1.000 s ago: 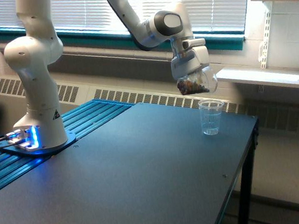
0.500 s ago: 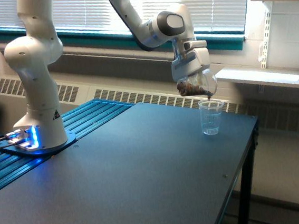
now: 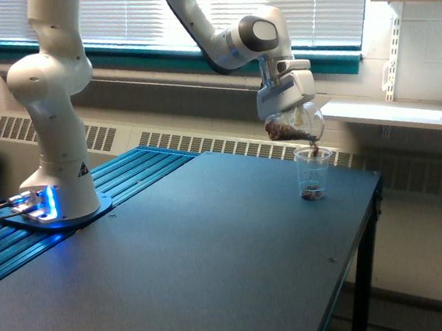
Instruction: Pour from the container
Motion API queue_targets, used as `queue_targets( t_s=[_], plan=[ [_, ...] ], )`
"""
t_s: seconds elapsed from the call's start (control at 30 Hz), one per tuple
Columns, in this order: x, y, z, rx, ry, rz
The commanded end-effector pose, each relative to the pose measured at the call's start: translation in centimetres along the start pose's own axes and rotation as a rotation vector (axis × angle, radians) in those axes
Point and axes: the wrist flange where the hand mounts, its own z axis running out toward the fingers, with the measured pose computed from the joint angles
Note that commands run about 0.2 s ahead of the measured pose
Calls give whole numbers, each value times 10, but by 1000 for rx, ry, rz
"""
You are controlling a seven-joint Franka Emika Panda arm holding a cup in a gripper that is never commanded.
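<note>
The container [image 3: 294, 125], a clear rounded glass mug with brown material inside, hangs tilted in the air at the table's far right. My gripper [image 3: 287, 106] is shut on it from the side. Its lip sits just over the rim of a small clear plastic cup [image 3: 313, 174] that stands upright on the dark table [image 3: 184, 271]. A thin brown stream [image 3: 309, 157] falls from the container into the cup. A little brown material lies at the cup's bottom.
The arm's white base [image 3: 50, 111] stands at the exterior view's left on blue ribbed rails [image 3: 127, 170]. The table's right edge [image 3: 368, 229] runs close beside the cup. A radiator grille and a blinded window lie behind.
The container has shifted slightly right and tipped further. A brown stream started falling, and brown material now lies in the cup that was empty before.
</note>
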Motion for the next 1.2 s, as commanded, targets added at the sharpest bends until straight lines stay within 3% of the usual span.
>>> queue_targets(
  t_s=[0.03,1.2],
  plan=[
    [4,-6,-6,-14,10,-30],
    [13,-10,-8,-83,-38,-103]
  ],
)
